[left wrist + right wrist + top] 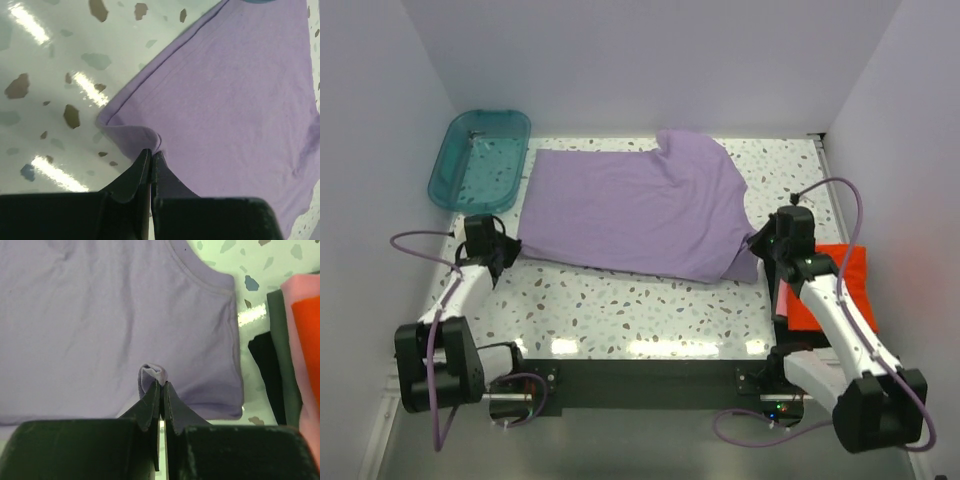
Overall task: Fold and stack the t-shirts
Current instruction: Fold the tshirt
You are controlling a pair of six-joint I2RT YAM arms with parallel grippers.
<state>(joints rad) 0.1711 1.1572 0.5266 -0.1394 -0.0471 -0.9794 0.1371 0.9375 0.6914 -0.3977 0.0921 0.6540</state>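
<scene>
The lavender-purple t-shirt (630,210) lies spread flat across the middle of the speckled table. My left gripper (506,256) is shut on the shirt's near left corner; in the left wrist view the cloth (240,90) bunches at the closed fingertips (145,157). My right gripper (758,250) is shut on the shirt's near right edge; in the right wrist view a small fold of purple cloth (152,372) sticks up between the closed fingertips (152,390). The folded orange-red t-shirt (835,285) lies at the right edge, partly under my right arm.
A teal plastic tub (480,157) stands at the back left, beside the shirt's far left corner. White walls close in the table on three sides. In the right wrist view dark and pink cloth edges (280,355) show beside the orange-red shirt (307,340).
</scene>
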